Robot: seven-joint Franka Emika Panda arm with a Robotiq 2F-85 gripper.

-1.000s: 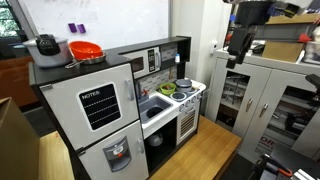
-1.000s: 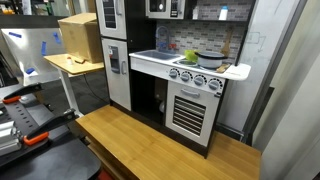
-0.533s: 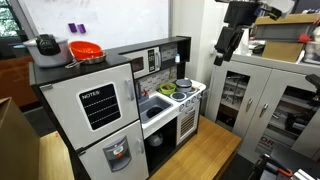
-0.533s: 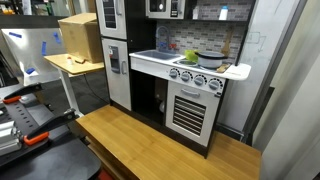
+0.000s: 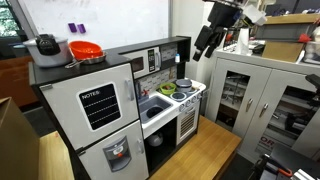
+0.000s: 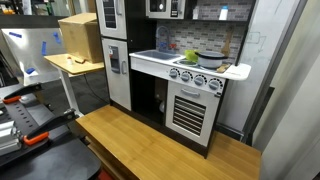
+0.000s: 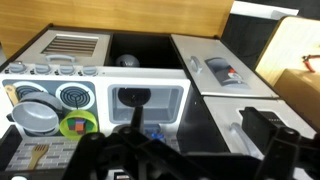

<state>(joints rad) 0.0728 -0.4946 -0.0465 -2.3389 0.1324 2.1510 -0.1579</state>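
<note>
My gripper (image 5: 204, 44) hangs high in the air above the right end of a toy kitchen (image 5: 120, 100), well clear of it. In the wrist view the gripper (image 7: 185, 150) stands open at the bottom edge with nothing between its dark fingers (image 7: 270, 135). Below it lie the toy sink (image 7: 150, 100), the stove top with a silver pot (image 7: 35, 115) and a green bowl (image 7: 78, 124). In an exterior view the same pot (image 5: 183, 83) and green bowl (image 5: 167, 89) sit on the stove. The gripper is out of frame where the kitchen front (image 6: 190, 95) shows.
A red bowl (image 5: 85, 50) and a grey pot (image 5: 45, 45) sit on the toy fridge. Grey metal cabinets (image 5: 265, 95) stand beside the kitchen. A cardboard box (image 6: 80, 38) rests on a side desk. A wooden board (image 6: 160, 150) lies in front.
The arm has swung leftward in the exterior view, from over the grey cabinets to above the kitchen's stove end. The gripper stays open. Nothing on the kitchen has moved.
</note>
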